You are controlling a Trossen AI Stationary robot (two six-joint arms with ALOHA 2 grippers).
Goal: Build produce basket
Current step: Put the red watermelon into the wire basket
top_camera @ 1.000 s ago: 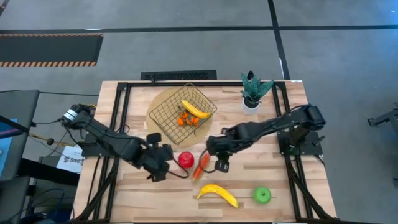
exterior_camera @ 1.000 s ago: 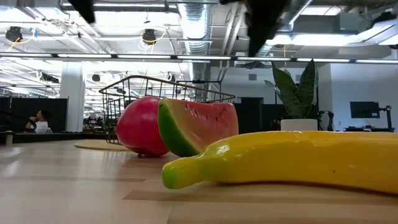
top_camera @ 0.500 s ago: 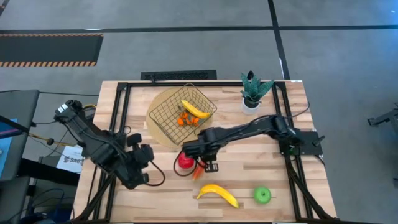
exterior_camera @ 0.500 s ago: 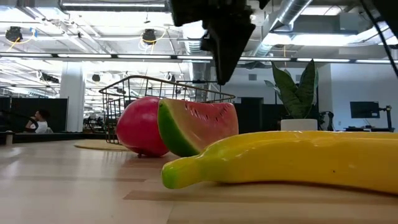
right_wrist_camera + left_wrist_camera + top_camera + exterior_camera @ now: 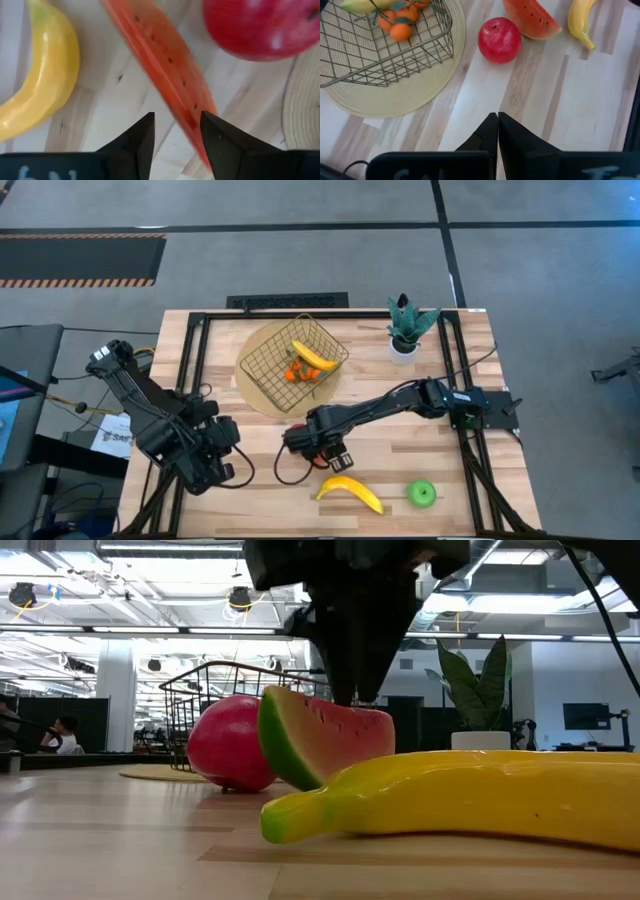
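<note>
A: What does the high view show?
B: The basket (image 5: 295, 362) sits on a round tan mat (image 5: 258, 385) near the far edge of the desk (image 5: 440, 465). Inside it lie a banana (image 5: 314, 356) and several small oranges. The right gripper (image 5: 308, 443) is low over the middle of the desk and hides the fruit under it. A second banana (image 5: 351, 491) and a green apple (image 5: 422, 494) lie near the near edge. The left gripper (image 5: 218, 468) is by the near left corner. A potted plant (image 5: 405, 326) stands at the far right.

A: And the low view?
B: The red apple (image 5: 230, 743) and a watermelon slice (image 5: 320, 735) are just behind the near banana (image 5: 460, 795). The dark gripper comes down to the top of the slice.

A: The left wrist view?
B: The left jaws are pressed together with nothing between them. Apple (image 5: 499, 40), slice (image 5: 531, 19) and basket (image 5: 385, 47) lie ahead.

A: The right wrist view?
B: The right jaws are spread, still above the slice (image 5: 167, 75), not yet pinching it. The apple (image 5: 262, 25) and banana (image 5: 42, 75) lie to either side of the slice.
</note>
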